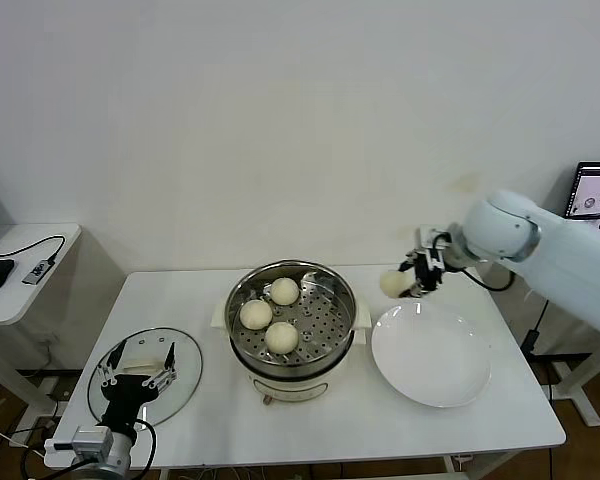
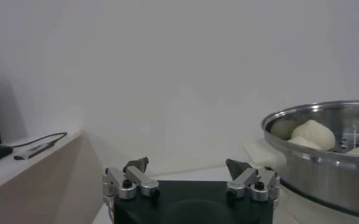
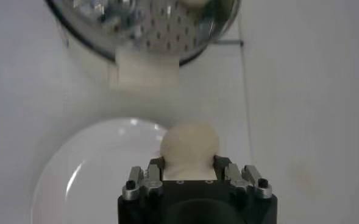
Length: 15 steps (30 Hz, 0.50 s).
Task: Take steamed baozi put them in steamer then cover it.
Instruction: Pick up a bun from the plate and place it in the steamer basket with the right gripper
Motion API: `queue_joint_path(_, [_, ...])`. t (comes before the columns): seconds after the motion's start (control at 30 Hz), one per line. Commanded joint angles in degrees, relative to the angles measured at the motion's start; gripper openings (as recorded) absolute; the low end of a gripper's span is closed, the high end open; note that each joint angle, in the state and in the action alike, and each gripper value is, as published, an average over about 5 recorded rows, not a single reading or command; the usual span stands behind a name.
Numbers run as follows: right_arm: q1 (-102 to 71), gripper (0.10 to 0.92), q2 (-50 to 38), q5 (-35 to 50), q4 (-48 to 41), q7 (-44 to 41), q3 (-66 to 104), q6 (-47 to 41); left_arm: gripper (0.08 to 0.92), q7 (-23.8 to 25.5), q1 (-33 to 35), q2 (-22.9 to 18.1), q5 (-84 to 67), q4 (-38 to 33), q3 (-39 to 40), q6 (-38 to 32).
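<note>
Right gripper (image 1: pixel 404 284) pinching the fourth baozi (image 1: pixel 393 284), hanging above plate's (image 1: pixel 430 355) far-left rim. Steamer (image 1: pixel 291 312) to its left, holding three. Next: carrying leftward, lowering in. Left gripper (image 1: pixel 137 371) idling spread over the cover (image 1: pixel 145 375).

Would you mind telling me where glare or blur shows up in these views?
Head view: even light, the cover faintly reflective. Left wrist view: bright glint along the steamer rim, background soft. Right wrist view: sheen on the plate; the baozi in the right gripper slightly soft.

Pale cream baozi (image 1: pixel 394 284). Shiny silver steamer (image 1: pixel 342 330), floor dotted with holes. White plate (image 1: pixel 432 355); white worktop (image 1: pixel 320 415).
</note>
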Motion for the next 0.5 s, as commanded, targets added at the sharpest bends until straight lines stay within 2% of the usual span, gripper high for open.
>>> queue_joint_path(0.03, [7.0,0.518,11.3,12.2,1.7,5.6,-7.7,-6.9,0.823,-0.1,-0.6,-0.7,1.1,0.0,0.3,-0.2])
queue_joint_path(0.33, [3.8,0.518,19.1,14.5,-4.4,9.2,-9.4,-8.0,0.823,0.0,-0.8,-0.4,1.5,0.8,-0.1,-0.8])
queue_joint_path(0.5, [2.4,0.517,21.3,13.0,-8.1,10.3,-10.2,-8.1,0.823,-0.1,-0.7,0.6,1.1,1.2,-0.6,-0.8])
